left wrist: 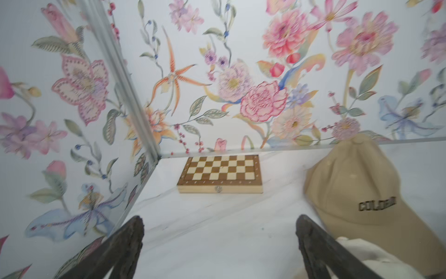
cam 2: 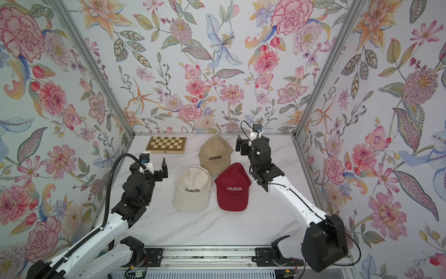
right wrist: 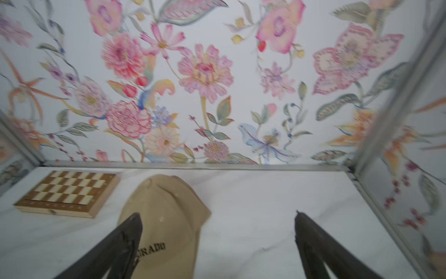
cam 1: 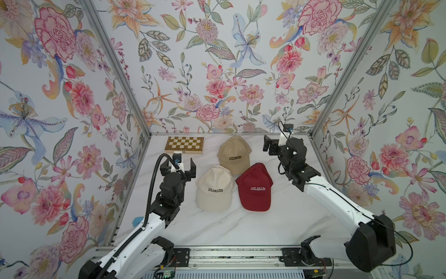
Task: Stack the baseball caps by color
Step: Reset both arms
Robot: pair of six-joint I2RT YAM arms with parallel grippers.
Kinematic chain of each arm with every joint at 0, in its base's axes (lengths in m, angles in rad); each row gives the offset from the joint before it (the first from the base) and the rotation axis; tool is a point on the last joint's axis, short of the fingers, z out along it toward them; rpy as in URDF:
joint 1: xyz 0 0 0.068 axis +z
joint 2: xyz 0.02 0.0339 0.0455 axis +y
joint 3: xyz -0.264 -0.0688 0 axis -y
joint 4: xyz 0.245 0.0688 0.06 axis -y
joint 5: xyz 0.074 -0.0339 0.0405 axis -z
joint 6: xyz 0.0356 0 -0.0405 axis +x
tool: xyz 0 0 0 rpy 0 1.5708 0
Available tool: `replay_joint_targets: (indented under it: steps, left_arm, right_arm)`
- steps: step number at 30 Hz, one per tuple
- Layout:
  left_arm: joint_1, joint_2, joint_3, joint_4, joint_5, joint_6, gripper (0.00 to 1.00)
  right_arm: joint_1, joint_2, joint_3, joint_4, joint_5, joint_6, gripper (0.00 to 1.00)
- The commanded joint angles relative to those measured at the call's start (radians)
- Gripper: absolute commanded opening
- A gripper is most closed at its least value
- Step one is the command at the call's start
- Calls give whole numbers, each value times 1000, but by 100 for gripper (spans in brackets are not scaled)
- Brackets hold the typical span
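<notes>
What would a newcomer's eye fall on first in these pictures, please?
The floral wallpaper on every wall stands out first. Centrally, three COLORADO caps huddle: a tan cap behind, a cream cap and a dark red cap in front, with a chessboard in the far left corner. The left fingers and right fingers stand open either side.

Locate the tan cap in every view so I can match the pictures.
Top view: tan cap, at the back, beside the chessboard.
Top view: same place.
Left wrist: in view, beside the chessboard.
Right wrist: in view, beside the chessboard.
Shared landmark: the chessboard, in all four.
</notes>
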Motion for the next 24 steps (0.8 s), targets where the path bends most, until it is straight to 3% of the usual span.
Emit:
replay_joint_targets:
  steps: [1,4,7,13,16,19,21,24]
  left_arm:
    - [12,-11,-88,235,-252,39,100]
    - [21,17,-213,410,-297,129,100]
    - [38,64,-273,474,-289,134,100]
    - [79,202,-363,632,-239,107,99]
    - [116,310,-376,748,-238,112,100]
    - [154,396,-379,902,-158,152,100]
    - [184,486,-371,1039,-117,172,100]
    - [223,643,-325,1134,-55,172,100]
  right_arm:
    - [-105,-77,-222,113,-10,-5,99]
    - [-155,-151,-431,249,24,-44,99]
    - [-172,-153,-548,362,55,-95,99]
    - [-188,13,-596,531,58,-125,99]
    - [-199,119,-630,703,69,-135,99]
    - [-213,173,-605,732,41,-174,99]
    - [-254,279,-618,869,-4,-155,99]
    - [-290,323,-628,913,-41,-125,99]
